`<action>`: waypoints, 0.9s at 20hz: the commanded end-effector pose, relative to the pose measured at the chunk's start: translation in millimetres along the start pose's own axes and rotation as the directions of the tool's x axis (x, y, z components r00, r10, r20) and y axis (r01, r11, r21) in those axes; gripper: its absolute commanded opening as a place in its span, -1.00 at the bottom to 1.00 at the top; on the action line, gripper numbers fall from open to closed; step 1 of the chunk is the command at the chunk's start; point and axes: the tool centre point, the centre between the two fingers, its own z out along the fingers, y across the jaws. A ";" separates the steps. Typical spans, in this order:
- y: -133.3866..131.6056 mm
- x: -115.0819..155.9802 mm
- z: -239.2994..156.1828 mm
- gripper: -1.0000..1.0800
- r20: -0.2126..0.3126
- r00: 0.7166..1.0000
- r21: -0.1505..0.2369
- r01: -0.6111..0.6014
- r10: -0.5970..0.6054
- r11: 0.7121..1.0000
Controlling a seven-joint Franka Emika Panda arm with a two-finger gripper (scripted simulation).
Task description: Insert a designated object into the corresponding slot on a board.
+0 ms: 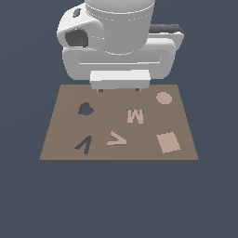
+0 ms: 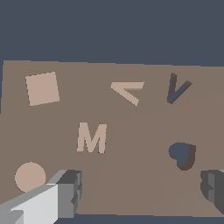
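Hovering over the far edge of the brown board (image 1: 60,139), the white robot arm's gripper (image 2: 140,192) hangs with its jaws spread wide and holding nothing, as the wrist view shows. The pale V-shaped piece (image 1: 116,138) lies flat on the board, on its side, just beside the dark V-shaped slot (image 1: 84,145), which sits toward the exterior view's left. A tan M piece (image 1: 135,116), a tan square (image 1: 168,142), a tan disc (image 1: 163,98) and a dark blob-shaped hole (image 1: 85,109) also mark the board. Likely risks: the thin flat piece may slip from the fingers, it needs turning to match the slot or it will jam, and the M piece near it could be grabbed by mistake. No brands or labels show; the only readable writing is the letter shapes M and V
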 end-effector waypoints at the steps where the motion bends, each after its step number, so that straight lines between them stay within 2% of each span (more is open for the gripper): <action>1: 0.0 0.0 0.0 0.92 0.000 1.000 0.000 0.000 0.000 1.000; 10: 2.6 2.8 5.1 0.92 0.001 0.999 0.001 0.050 -0.050 0.999; 18: 8.5 10.9 18.6 0.92 0.002 0.983 0.004 0.182 -0.182 0.983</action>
